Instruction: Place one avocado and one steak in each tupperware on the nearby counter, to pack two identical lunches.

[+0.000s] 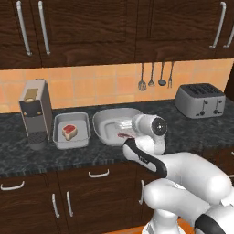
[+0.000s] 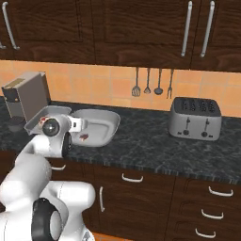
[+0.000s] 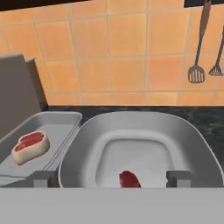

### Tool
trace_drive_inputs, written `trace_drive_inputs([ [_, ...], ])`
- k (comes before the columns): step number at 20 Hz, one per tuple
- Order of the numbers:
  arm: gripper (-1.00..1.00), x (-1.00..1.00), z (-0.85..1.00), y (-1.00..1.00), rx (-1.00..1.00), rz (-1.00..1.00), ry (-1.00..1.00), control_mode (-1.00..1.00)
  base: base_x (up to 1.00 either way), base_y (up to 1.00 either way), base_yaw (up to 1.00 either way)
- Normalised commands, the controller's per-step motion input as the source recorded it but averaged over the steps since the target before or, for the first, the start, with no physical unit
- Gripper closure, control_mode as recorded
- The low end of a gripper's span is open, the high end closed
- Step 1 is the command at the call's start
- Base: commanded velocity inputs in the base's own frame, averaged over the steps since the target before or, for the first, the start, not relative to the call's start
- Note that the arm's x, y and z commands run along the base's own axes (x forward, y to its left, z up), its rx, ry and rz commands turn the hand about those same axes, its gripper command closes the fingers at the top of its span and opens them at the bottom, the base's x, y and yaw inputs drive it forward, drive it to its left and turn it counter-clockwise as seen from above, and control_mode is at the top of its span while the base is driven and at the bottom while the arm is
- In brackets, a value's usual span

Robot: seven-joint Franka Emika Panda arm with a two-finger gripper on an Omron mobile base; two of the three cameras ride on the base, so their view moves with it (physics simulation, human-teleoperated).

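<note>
From the hand view we look along our gripper [image 3: 106, 179], whose two dark fingertips [image 3: 42, 179] stand far apart at the bottom of the picture, spread wide with nothing clamped between them. Directly ahead of and below the gripper sits the large oval tupperware [image 3: 144, 127], and a dark red steak [image 3: 129, 179] lies on its floor, between our fingertips as the camera sees it, but touched by neither of them. To the left of the gripper, just beside the oval container, is the small rectangular tupperware [image 3: 65, 119], with a second steak [image 3: 29, 146], pale-rimmed and red in the middle, lying flat inside it. Both containers rest on the dark speckled counter [image 1: 192, 130]. Farther left, past the rectangular container, stands a tall grey coffee machine [image 1: 35, 112]. Beyond the gripper rises the orange tiled wall [image 3: 113, 52], where a spatula [image 3: 197, 72] and other utensils hang up and to the right. In the left base view our arm [image 1: 183, 176] reaches over the counter's front edge and its wrist covers the near side of the oval container; well off to the gripper's right, at the back of the counter, stands a silver toaster [image 1: 200, 100]. We cannot make out any avocado in either container.
</note>
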Motion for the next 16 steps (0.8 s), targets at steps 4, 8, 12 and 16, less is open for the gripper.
trace_drive_inputs([
  [4, -1.00, -0.46, 1.00, 0.00, -0.01, 0.10, 0.00, -1.00, 0.00, 0.00, 0.00],
  [8, -1.00, -0.59, 0.90, -0.03, -0.05, 0.13, 0.08, -1.00, 0.00, 0.00, 0.00],
  [12, -1.00, -0.94, 0.86, 0.00, -0.10, 0.01, 0.24, -1.00, 0.00, 0.00, 0.00],
  [16, -1.00, -1.00, 0.80, 0.00, -0.11, 0.00, 0.28, -1.00, 0.00, 0.00, 0.00],
])
